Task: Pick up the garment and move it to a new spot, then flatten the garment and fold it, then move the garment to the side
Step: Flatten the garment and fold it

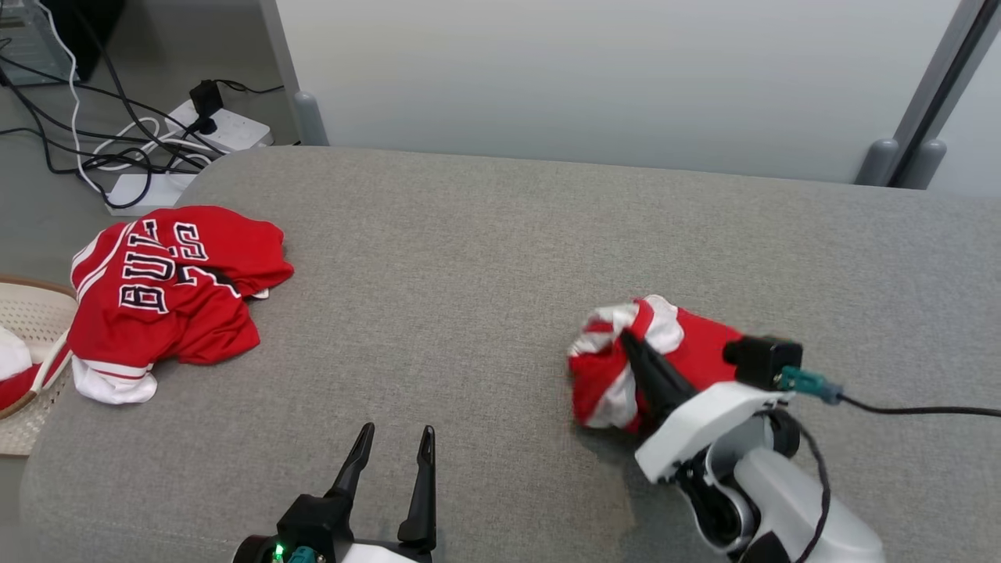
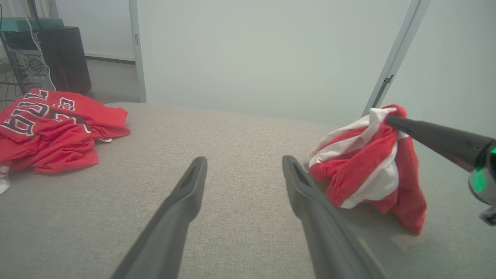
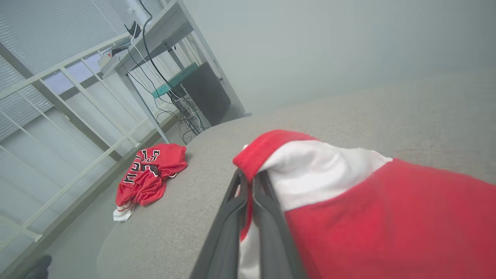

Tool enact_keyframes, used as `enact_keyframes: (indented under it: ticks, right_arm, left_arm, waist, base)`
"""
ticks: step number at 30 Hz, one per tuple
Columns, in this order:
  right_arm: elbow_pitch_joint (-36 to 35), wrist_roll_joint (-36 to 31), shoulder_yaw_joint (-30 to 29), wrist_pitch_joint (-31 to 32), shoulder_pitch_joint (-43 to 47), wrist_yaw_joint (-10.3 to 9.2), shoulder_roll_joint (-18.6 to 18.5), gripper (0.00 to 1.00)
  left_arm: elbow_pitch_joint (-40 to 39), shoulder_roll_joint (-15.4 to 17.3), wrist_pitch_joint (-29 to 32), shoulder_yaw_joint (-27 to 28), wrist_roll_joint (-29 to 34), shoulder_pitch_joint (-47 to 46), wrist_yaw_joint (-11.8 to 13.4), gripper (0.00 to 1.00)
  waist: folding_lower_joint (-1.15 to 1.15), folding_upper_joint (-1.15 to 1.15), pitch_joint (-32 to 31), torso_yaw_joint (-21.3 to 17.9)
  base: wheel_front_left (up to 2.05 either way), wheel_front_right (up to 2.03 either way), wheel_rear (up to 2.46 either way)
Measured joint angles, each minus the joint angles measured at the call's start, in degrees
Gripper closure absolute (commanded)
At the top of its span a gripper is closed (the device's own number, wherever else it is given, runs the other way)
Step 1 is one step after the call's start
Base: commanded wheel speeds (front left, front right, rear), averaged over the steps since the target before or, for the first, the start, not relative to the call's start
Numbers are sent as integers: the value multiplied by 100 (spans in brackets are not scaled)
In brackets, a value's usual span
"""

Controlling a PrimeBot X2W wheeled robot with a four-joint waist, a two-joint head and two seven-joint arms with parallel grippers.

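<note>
A crumpled red and white garment (image 1: 704,340) lies bunched at the right of the grey fabric table (image 1: 469,258). My right gripper (image 1: 626,338) is shut on a fold at the top of it; in the right wrist view the fingers (image 3: 250,176) pinch the red hem, with the cloth (image 3: 387,217) draped to their right. The left wrist view has the garment (image 2: 364,170) peaked up under that gripper's tip (image 2: 387,118), its lower part resting on the table. My left gripper (image 1: 396,432) stands open and empty near the front edge, left of the garment (image 2: 244,161).
A second red jersey (image 1: 164,289) with lettering lies crumpled at the table's left edge (image 2: 50,131) (image 3: 151,174). A woven basket (image 1: 31,313) holding more cloth sits beside it. Power strips and cables (image 1: 227,129) lie on the floor behind.
</note>
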Motion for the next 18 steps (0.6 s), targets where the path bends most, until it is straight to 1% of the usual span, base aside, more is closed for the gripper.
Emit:
enact_keyframes:
  ticks: [2, 4, 8, 11, 13, 15, 16, 18]
  right_arm:
    - [-355, -8, -241, 0, -12, 0, -3, 100]
    - [-489, -267, -613, -2, -16, 1, 8, 100]
    - [-218, -1192, -1284, -2, 58, 1, -15, 100]
    - [65, -1630, -1673, -2, 290, 1, -21, 100]
    - [185, -1777, -1825, -2, 495, 1, -21, 100]
    - [220, -1797, -1847, -2, 617, 0, -20, 100]
    - [223, -1795, -1849, -2, 630, 0, -15, 100]
    - [193, -1794, -1846, -2, 625, 1, -11, 100]
  left_arm:
    - [0, 0, 0, -1, 1, 0, 0, 0]
    - [-3, -1, 0, -2, 1, 0, 1, 0]
    - [-7, 0, 0, -34, -1, -1, 0, 0]
    - [22, 2, 0, -148, -64, -28, -31, 0]
    - [63, 1, 0, -279, -111, -147, -149, 0]
    - [152, 2, 0, -413, -149, -324, -298, 0]
    - [219, 4, 0, -509, -157, -427, -402, 0]
    - [449, 2, 0, -808, -145, -651, -697, 0]
  waist:
    - [0, 0, -9, -41]
    - [0, 0, -14, -74]
    - [0, 0, -19, -141]
    - [0, 0, -3, -195]
    - [0, 0, 21, -225]
    - [0, 0, 56, -272]
    - [0, 0, 76, -298]
    - [0, 0, 128, -352]
  base:
    - [0, 0, 0]
    - [0, 0, 0]
    - [0, 0, 0]
    - [0, 0, 0]
    - [0, 0, 0]
    - [0, 0, 0]
    - [0, 0, 0]
    - [0, 0, 0]
